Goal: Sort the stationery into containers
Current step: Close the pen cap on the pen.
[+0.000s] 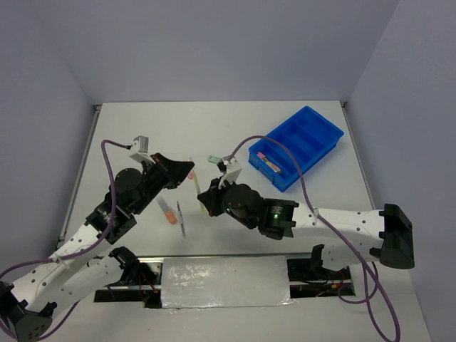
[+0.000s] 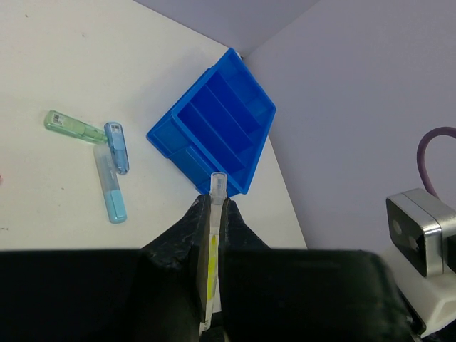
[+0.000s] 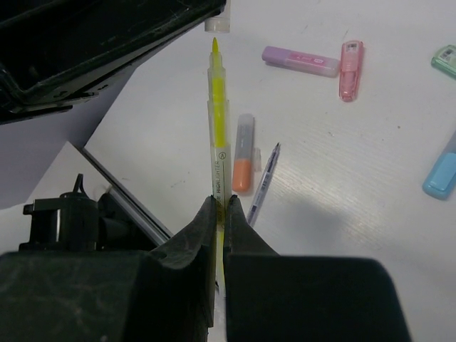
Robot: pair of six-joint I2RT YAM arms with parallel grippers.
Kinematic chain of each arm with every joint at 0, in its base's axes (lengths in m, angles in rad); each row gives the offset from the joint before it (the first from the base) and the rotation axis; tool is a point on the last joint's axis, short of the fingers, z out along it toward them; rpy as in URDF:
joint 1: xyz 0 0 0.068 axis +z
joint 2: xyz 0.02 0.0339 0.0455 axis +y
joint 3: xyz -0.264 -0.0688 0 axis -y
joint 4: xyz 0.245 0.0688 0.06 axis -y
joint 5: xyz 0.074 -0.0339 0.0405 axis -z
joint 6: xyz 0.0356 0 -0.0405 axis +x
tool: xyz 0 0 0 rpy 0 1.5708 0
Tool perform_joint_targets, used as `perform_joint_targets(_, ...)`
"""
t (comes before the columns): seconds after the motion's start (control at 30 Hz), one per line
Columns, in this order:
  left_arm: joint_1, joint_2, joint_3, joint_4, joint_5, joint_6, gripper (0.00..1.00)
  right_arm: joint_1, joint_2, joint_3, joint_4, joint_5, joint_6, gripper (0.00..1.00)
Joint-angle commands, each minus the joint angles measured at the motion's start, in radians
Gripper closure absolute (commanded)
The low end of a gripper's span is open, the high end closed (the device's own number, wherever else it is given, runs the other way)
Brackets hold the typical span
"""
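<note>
My right gripper (image 3: 220, 201) (image 1: 205, 198) is shut on the lower end of a yellow highlighter (image 3: 218, 121) (image 1: 197, 184), held above the table with its yellow tip bare. My left gripper (image 2: 214, 199) (image 1: 187, 169) is shut on the highlighter's clear cap (image 2: 218, 182) (image 3: 217, 25), which sits just off the tip. The blue tray (image 1: 313, 121) (image 2: 256, 107) stands at the far right. A pink-lilac marker (image 1: 265, 158) lies in its near compartment. An orange marker (image 1: 169, 211) (image 3: 244, 162) and a slim pen (image 1: 182, 217) (image 3: 263, 182) lie below the grippers.
On the table lie a green highlighter (image 2: 71, 127) (image 1: 213, 159), a blue one (image 2: 117, 146) and a light blue one (image 2: 110, 187) (image 3: 445, 167). A lilac marker (image 3: 299, 60) and a pink one (image 3: 350, 58) lie side by side. The walls stand close round the table.
</note>
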Motion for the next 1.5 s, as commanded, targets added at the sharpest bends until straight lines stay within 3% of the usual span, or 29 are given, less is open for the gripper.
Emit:
perform_joint_targets(0.0,-0.004,-0.009,0.032,0.037,-0.01,0.021,1.0,0.007,-0.001,0.061,0.007,0.038,0.003,1.0)
perform_joint_targets(0.63,-0.004,-0.007,0.004,0.06,0.029,0.018,1.0,-0.014,0.015,0.102,-0.012,0.041,-0.011,1.0)
perform_joint_targets(1.17,-0.004,-0.004,-0.029,0.083,0.112,0.102,1.0,-0.068,0.015,0.216,0.029,0.015,-0.055,1.0)
perform_joint_targets(1.3,-0.004,0.016,0.0,0.085,0.199,0.122,0.7,-0.074,0.006,0.153,0.146,-0.031,-0.17,1.0)
perform_joint_targets(1.33,-0.004,0.022,0.012,0.08,0.21,0.139,0.67,-0.071,-0.005,0.147,0.163,-0.034,-0.178,1.0)
perform_joint_targets(1.37,-0.004,0.023,0.021,0.076,0.217,0.148,0.66,-0.072,-0.01,0.141,0.166,-0.035,-0.181,1.0)
perform_joint_targets(1.43,-0.004,0.028,0.033,0.059,0.224,0.162,0.8,-0.072,-0.02,0.133,0.165,-0.029,-0.183,1.0)
perform_joint_targets(1.47,-0.004,0.028,0.04,0.051,0.224,0.169,0.8,-0.071,-0.024,0.13,0.166,-0.028,-0.184,1.0)
